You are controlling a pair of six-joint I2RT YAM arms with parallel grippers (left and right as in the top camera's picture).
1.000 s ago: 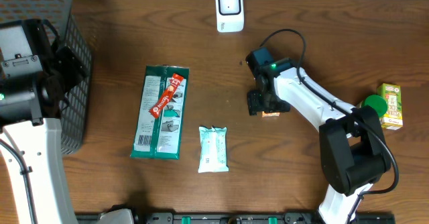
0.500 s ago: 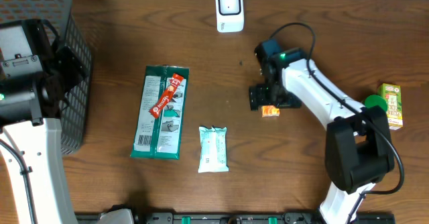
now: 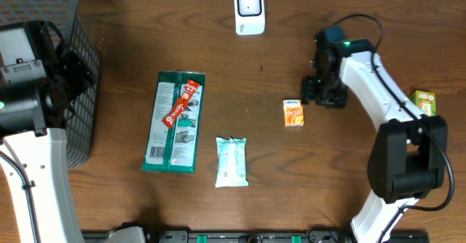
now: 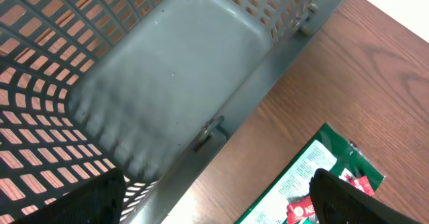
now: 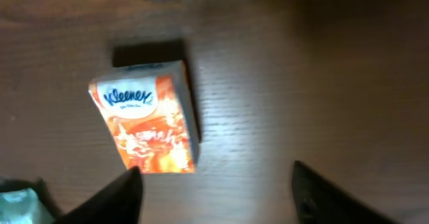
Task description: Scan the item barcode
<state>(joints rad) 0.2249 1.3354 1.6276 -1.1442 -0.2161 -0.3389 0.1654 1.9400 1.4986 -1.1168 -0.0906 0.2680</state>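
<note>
Since a second ago the tissue pack (image 3: 293, 113) has stayed where it lay and the right gripper (image 3: 324, 92) has drawn off to the pack's right, towards the far edge. The pack now lies flat on the table (image 3: 342, 192), logo side up, clear of both fingers. In the right wrist view the pack (image 5: 147, 117) sits ahead of the gripper (image 5: 214, 204), whose jaws stand apart with nothing between them. No barcode shows on the upper face, so it is probably underneath or on an edge.

The scanner (image 3: 249, 10) stands well apart from the pack, at the far edge. If the pack has not yet been scanned, it must be picked up again. It is low and soft, so the fingers could skid over it or crumple it. A grip across the wrong face could also hide the code or turn it away from the scanner.

The carton (image 3: 424, 105) stands near the right arm's elbow, and a wide swing could knock it over.

The left gripper (image 4: 214, 204) hangs wide and empty beside the basket (image 4: 167, 83), far from the work.
</note>
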